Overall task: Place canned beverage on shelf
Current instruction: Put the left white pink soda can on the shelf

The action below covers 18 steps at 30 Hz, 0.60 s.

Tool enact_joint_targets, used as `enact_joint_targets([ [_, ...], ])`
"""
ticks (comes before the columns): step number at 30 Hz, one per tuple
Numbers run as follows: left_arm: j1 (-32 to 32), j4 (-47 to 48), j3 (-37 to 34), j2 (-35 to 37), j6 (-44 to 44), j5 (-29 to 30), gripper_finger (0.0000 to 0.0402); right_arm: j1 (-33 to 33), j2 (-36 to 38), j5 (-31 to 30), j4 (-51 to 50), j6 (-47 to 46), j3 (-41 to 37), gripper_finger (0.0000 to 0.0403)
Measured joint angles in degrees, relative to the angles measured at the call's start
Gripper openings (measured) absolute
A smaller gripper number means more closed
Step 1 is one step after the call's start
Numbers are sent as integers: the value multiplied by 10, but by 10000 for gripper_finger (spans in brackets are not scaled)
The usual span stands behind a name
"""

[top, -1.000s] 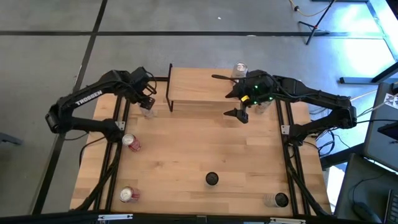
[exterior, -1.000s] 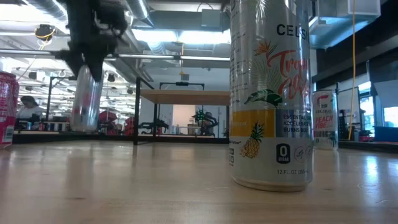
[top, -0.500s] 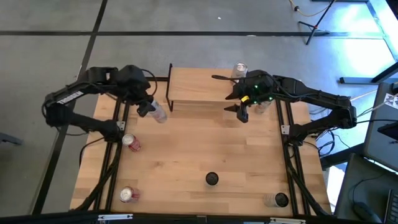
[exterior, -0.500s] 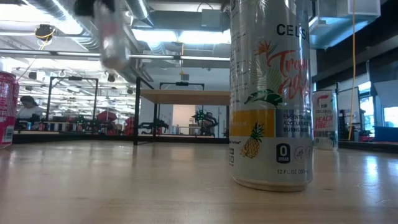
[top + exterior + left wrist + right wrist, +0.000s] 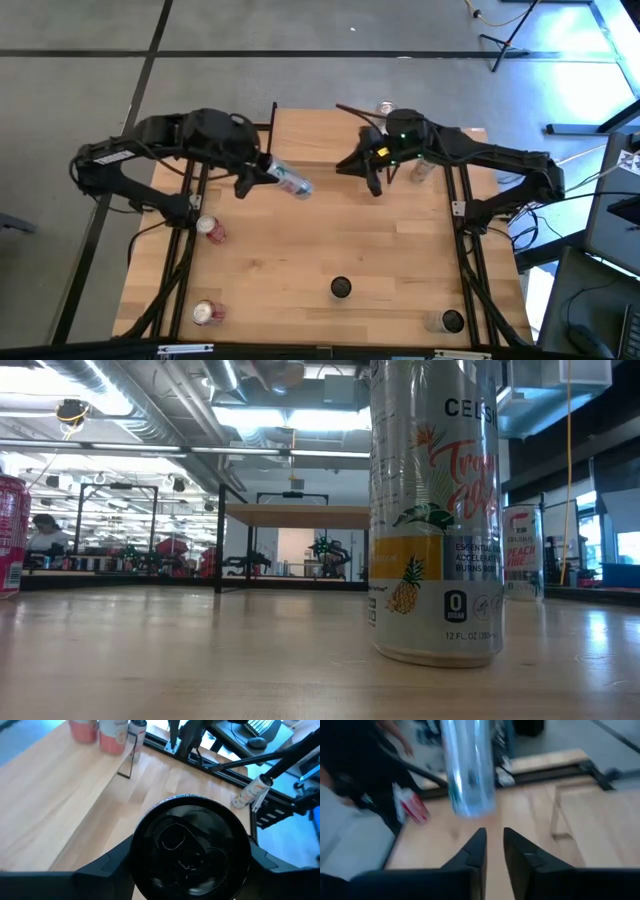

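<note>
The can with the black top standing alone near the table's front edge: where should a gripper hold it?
Probably around its round side wall, about mid-height, coming down from above: the black-topped can stands upright with bare table around it. The left gripper holds another can.

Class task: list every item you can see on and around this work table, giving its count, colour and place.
Table: one, light wood, under everything.
Shelf: one, light wood top on black legs, far middle of the table.
Held can: one, silvery blue, tilted in the air by the shelf's left end.
Red cans: two, near the table's left edge.
Near cans: two, dark-topped, one in the near middle, one at the near right corner.
Far cans: three, pale, two on the shelf's right end, one beside the right arm.
Left claw: black, shut on the held can.
Right claw: black, at the shelf's front edge, holding nothing.
</note>
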State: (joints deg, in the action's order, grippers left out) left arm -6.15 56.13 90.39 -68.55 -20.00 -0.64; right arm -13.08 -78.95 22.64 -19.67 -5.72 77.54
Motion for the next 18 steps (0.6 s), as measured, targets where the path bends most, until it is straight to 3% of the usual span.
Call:
enact_joint_targets([
  [7,0,-63,0,-31,43,2,221,21,-39,22,72,-3,0,3],
  [18,-2,-101,0,-48,97,19,221,45,-69,-22,72,0,0,2],
])
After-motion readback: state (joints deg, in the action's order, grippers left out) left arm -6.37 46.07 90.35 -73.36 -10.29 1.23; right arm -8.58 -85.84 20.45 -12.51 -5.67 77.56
